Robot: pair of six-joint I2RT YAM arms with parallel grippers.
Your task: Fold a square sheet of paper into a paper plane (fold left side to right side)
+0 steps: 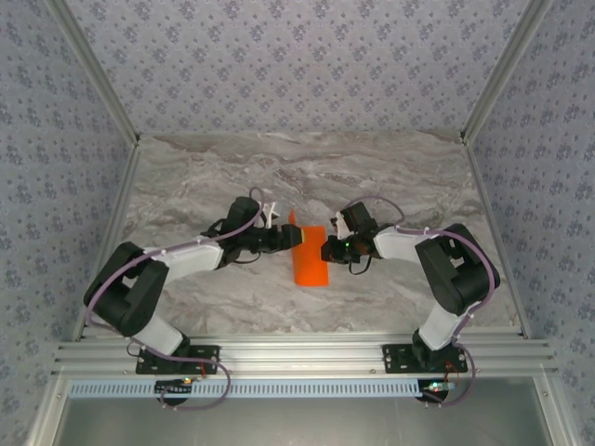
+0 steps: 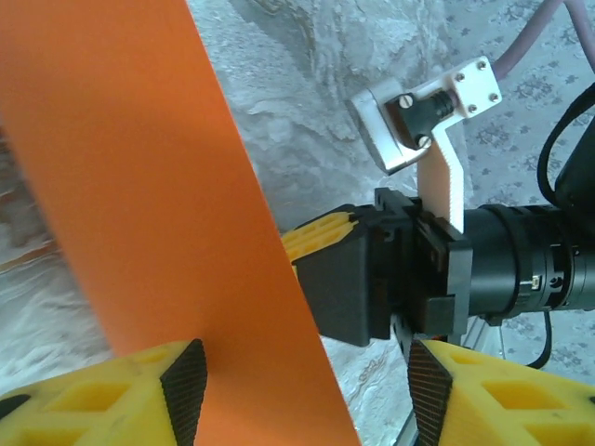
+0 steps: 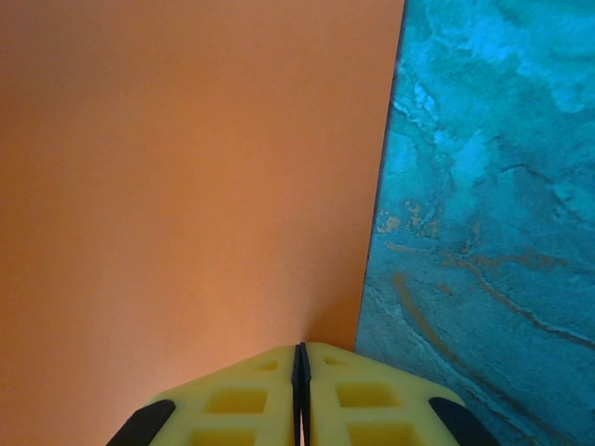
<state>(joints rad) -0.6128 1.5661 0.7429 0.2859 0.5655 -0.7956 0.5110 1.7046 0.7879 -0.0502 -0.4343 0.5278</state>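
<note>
Right tool (image 3: 300,358) is clamped on the paper (image 1: 310,263) edge, likely to anchor it. Left tool (image 2: 307,386) is held open, paper between its jaws.

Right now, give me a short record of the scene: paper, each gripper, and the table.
Paper sheet: orange, a narrow rectangle from above, mid-table between the grippers
Left gripper: open, fingers wide apart, close against the sheet
Right gripper: shut, apparently pinching the sheet near its edge
Table: marbled grey surface
</note>
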